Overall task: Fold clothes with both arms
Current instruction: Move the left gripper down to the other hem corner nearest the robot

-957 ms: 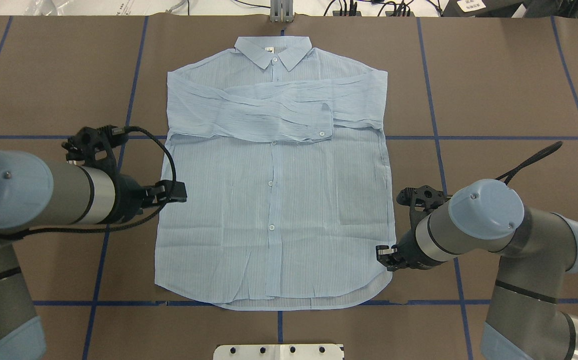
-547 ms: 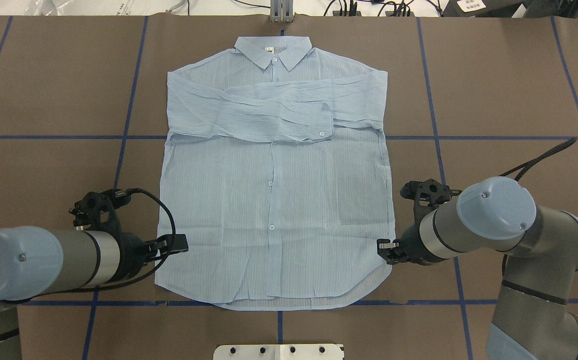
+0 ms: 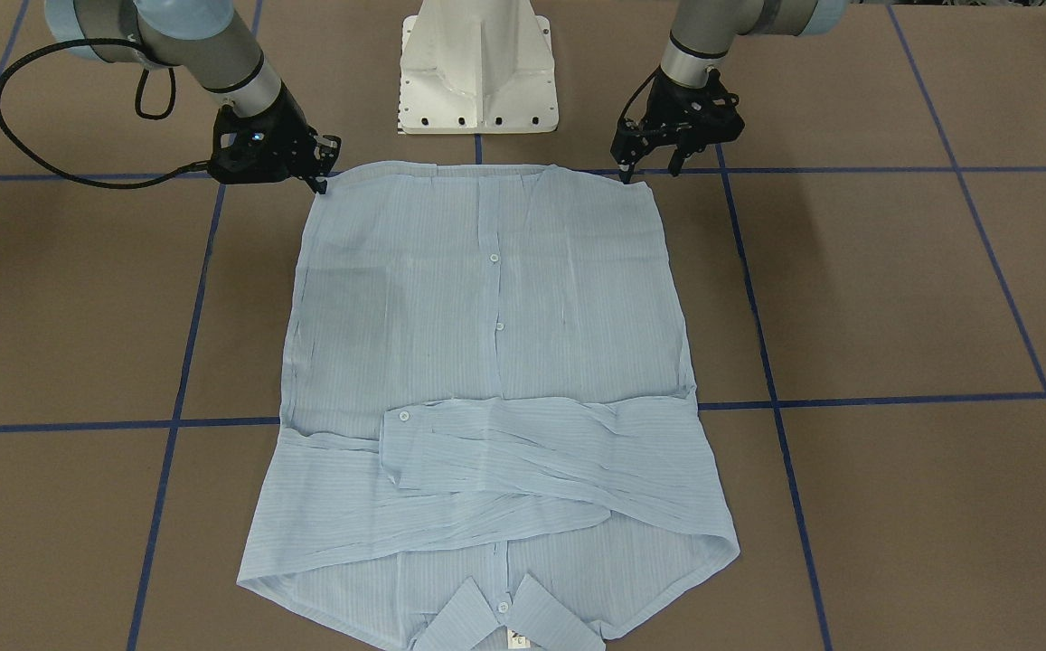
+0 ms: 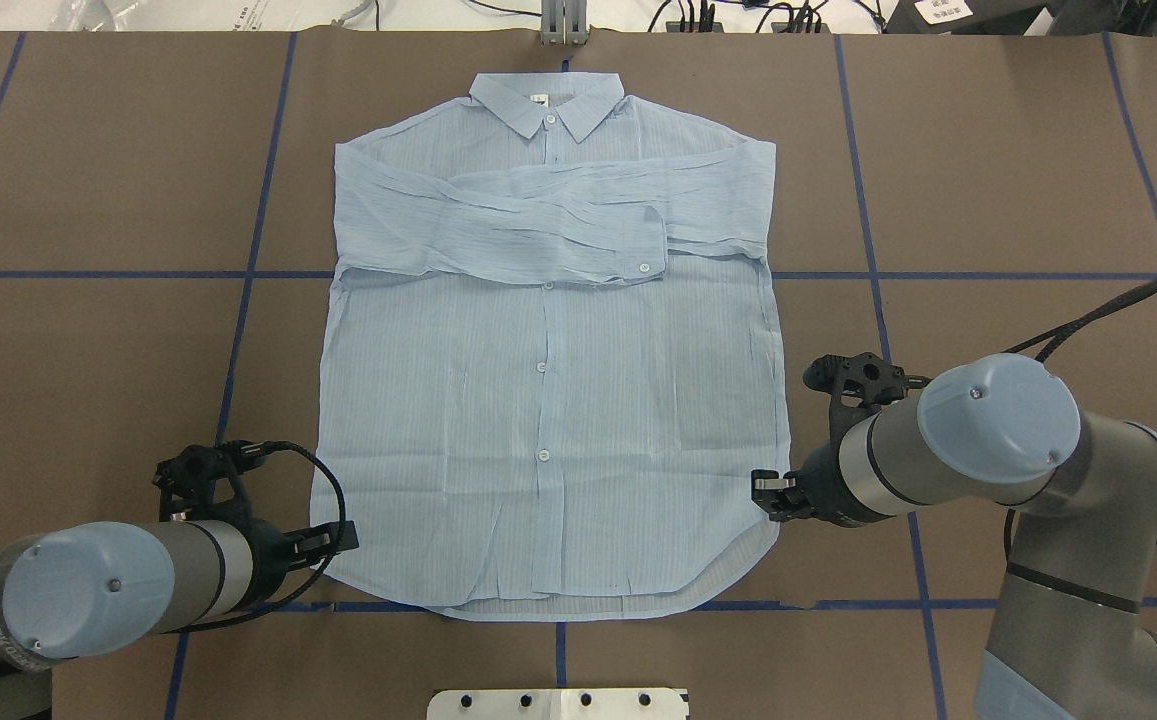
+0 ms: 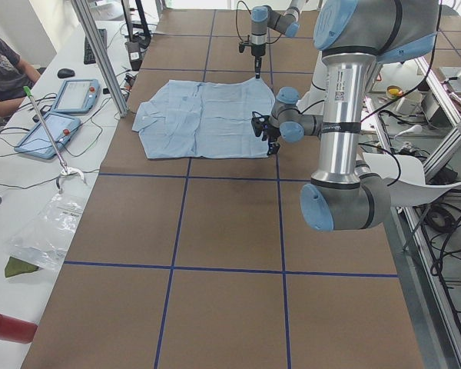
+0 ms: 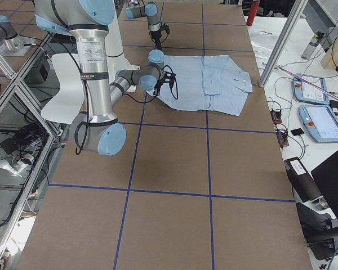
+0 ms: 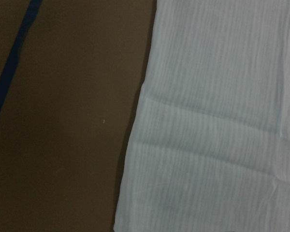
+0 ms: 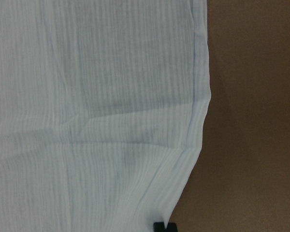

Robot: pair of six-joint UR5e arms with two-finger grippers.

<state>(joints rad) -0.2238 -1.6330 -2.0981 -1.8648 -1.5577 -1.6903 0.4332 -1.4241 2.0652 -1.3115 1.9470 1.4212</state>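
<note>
Left tool [image 4: 343,538] moved back to shirt [image 4: 548,400] hem corner.

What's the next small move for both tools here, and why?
Probably lower the left and pinch the shirt at its hem corner, while the right keeps hold of its own. It lies flat with the sleeves already crossed over the chest. The left tool and right tool sit at its near edge, one per side, the left open and gripping nothing yet.

One cam sits up behind the robot [image 3: 477,63] looking forward and down, another faces it from across the table [image 3: 893,271] looking steeply down, so both catch the whole shirt [image 4: 578,420], just flipped. Two more watch from far off at the table ends, and the wrist cams are in really close on the shirt's side edges.
</note>
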